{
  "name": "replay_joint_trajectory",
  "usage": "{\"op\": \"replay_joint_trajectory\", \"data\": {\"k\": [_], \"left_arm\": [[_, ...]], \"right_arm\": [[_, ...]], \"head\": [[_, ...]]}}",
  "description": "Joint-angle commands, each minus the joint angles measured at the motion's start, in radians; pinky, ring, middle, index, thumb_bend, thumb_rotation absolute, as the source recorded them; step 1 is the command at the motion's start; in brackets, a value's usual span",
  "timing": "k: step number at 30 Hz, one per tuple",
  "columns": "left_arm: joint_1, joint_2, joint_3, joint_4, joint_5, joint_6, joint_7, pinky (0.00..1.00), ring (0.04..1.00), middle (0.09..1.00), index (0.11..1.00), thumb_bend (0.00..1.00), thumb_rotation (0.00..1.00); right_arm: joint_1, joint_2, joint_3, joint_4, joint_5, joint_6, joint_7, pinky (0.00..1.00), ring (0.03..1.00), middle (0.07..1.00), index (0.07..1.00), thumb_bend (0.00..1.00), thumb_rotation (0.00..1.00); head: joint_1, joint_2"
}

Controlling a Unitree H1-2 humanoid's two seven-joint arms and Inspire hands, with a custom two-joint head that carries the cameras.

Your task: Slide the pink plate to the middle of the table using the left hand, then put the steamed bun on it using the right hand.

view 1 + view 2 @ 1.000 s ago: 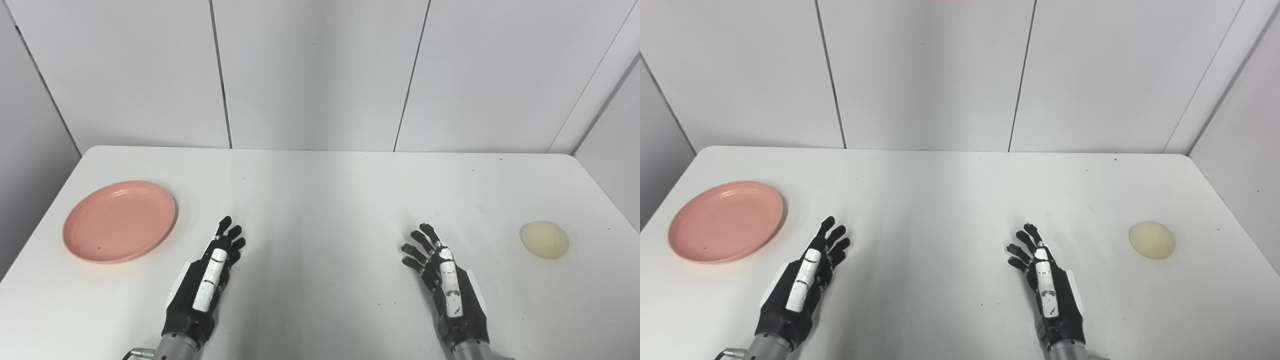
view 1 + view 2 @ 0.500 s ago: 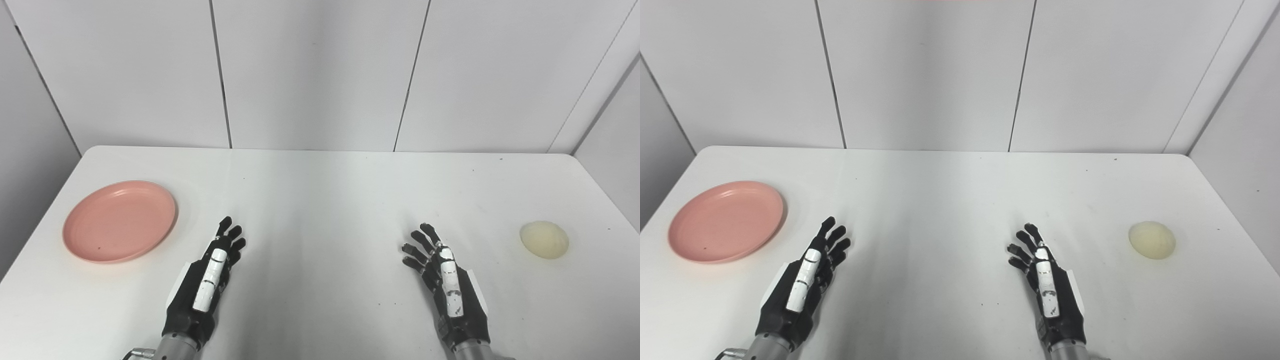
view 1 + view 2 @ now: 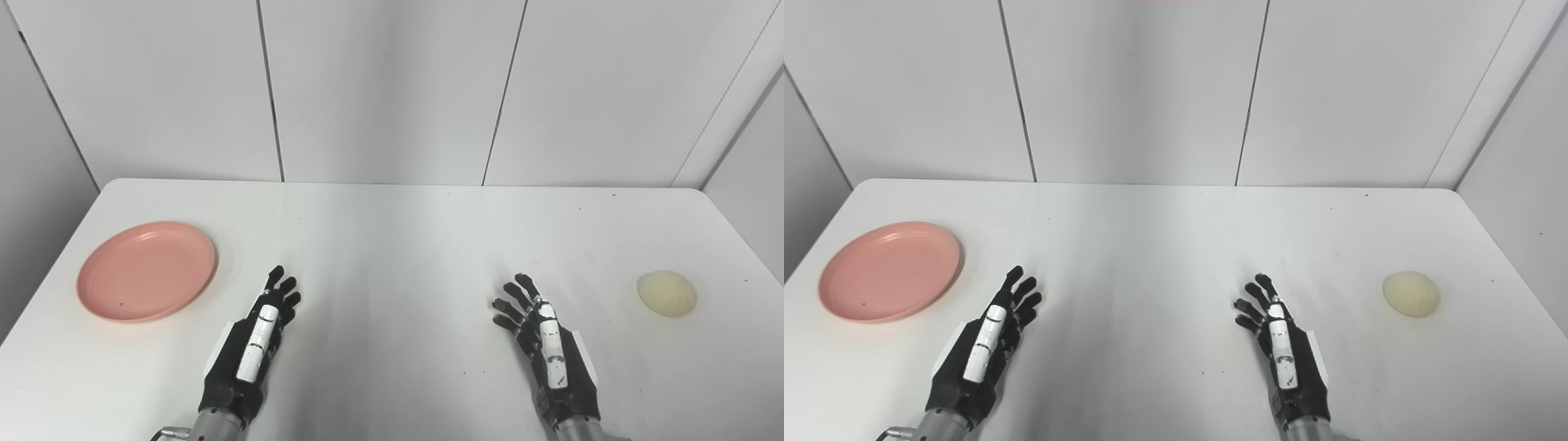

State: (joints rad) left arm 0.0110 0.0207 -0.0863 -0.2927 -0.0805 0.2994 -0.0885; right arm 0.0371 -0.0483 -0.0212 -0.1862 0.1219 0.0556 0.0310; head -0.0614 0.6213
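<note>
Item 1: pink plate point(image 3: 147, 271). Round, shallow, raised rim, right way up, nothing on it. Loc: far left of white table point(image 3: 392, 245), near the left edge, well off the table's middle. One small dark speck on its inner face, front-left. Not touched by either hand.

Item 2: steamed bun point(image 3: 666, 293). Pale cream, domed, sits flat on tabletop at far right, near the right edge. Free-standing; nothing touching it. Plate and bun are at opp. sides of the table, well apart, w/ both hands between them.

Item 3: left hand point(image 3: 252, 344). Black w/ white strip along the top. Comes in from bottom edge, left of centre; fingers straight, pointing away from the robot and slightly right, spread a little, holding nothing. Near the plate's front-right rim but apart from it; bare tabletop shows between. Whether the palm rests on the surface or hangs just over it: can't tell.

Item 4: right hand point(image 3: 548, 346). Same build, comes in from bottom edge, right of centre. Fingers fanned apart, pointing away and slightly left, holding nothing. Well apart from the bun, which lies to its right.

Item 5: table. White top, rounded far corners, a few tiny dark specks. Middle area bare.

Item 6: wall panels point(image 3: 392, 92). Light grey, vertical seams, behind the far edge of the table.
</note>
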Motion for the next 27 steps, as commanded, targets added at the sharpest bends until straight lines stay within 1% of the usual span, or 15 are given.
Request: {"op": "replay_joint_trajectory", "data": {"k": [1, 16, 17, 18, 19, 22, 23, 27], "left_arm": [[-0.026, 0.001, 0.000, -0.016, 0.003, -0.014, -0.004, 0.99, 0.961, 0.981, 1.000, 0.65, 0.91], [-0.028, -0.003, 0.001, -0.014, 0.001, -0.009, -0.003, 0.99, 0.957, 0.977, 1.000, 0.64, 0.91], [-0.029, -0.003, -0.001, -0.010, 0.004, -0.014, -0.002, 0.99, 0.956, 0.977, 1.000, 0.64, 0.90], [-0.029, -0.003, -0.002, -0.006, 0.007, -0.018, -0.002, 0.99, 0.954, 0.976, 1.000, 0.64, 0.91], [-0.030, -0.003, -0.005, 0.001, 0.010, -0.023, -0.003, 0.98, 0.953, 0.976, 1.000, 0.63, 0.91], [-0.032, -0.009, -0.014, 0.020, 0.021, -0.033, 0.001, 0.97, 0.961, 0.982, 1.000, 0.64, 0.91], [-0.033, -0.014, -0.018, 0.030, 0.027, -0.040, 0.003, 0.97, 0.963, 0.982, 1.000, 0.64, 0.91], [-0.038, -0.034, -0.029, 0.076, 0.043, -0.077, 0.010, 0.99, 0.960, 0.982, 1.000, 0.62, 0.92]], "right_arm": [[-0.014, -0.003, 0.001, -0.029, 0.003, -0.007, 0.011, 0.81, 0.820, 0.895, 0.915, 0.80, 1.00], [-0.016, -0.005, 0.002, -0.027, 0.011, -0.003, 0.015, 0.81, 0.821, 0.894, 0.911, 0.80, 1.00], [-0.016, -0.005, 0.002, -0.024, 0.010, -0.006, 0.015, 0.81, 0.820, 0.894, 0.910, 0.80, 1.00], [-0.017, -0.006, 0.001, -0.021, 0.010, -0.009, 0.015, 0.81, 0.820, 0.893, 0.910, 0.80, 1.00], [-0.017, -0.006, -0.001, -0.013, 0.011, -0.015, 0.014, 0.81, 0.819, 0.893, 0.909, 0.79, 1.00], [-0.016, -0.011, -0.006, 0.009, 0.011, -0.036, 0.016, 0.81, 0.813, 0.892, 0.911, 0.78, 1.00], [-0.017, -0.016, -0.009, 0.019, 0.017, -0.043, 0.022, 0.81, 0.814, 0.894, 0.913, 0.78, 1.00], [-0.023, -0.034, -0.022, 0.068, 0.040, -0.075, 0.046, 0.83, 0.826, 0.912, 0.929, 0.80, 1.00]], "head": [[0.000, 0.000], [0.001, -0.004], [0.011, -0.015], [0.013, -0.017], [0.032, -0.033], [0.057, -0.049], [0.077, -0.065], [0.113, -0.100]]}}
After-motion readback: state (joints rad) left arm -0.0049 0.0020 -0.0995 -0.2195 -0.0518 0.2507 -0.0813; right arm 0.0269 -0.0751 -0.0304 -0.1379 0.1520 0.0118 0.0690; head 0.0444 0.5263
